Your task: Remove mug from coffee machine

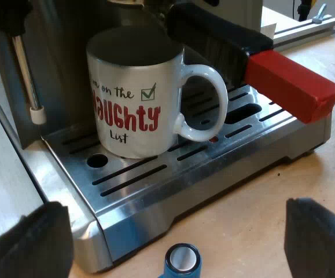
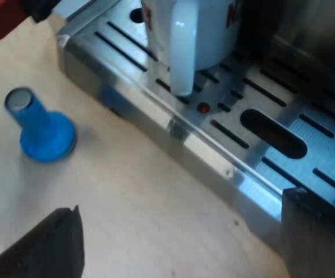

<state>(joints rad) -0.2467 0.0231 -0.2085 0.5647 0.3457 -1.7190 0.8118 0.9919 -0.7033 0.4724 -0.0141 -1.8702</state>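
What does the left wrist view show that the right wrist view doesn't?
Left wrist view adds: the "Naughty List" print on the mug and the wand beside it. Right wrist view adds: the wide blue base of the tamper, standing on the table. Shared: the mug on the tray, the tamper's top, and open fingers, the left fingers in one and the right fingers in the other.

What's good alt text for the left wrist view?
A white mug printed "naughty list" stands on the slotted drip tray of the espresso machine, beside the holder's dark, red-ended handle. The left hand hovers open short of the tray, with a blue tamper on the wooden table by the tray's edge.
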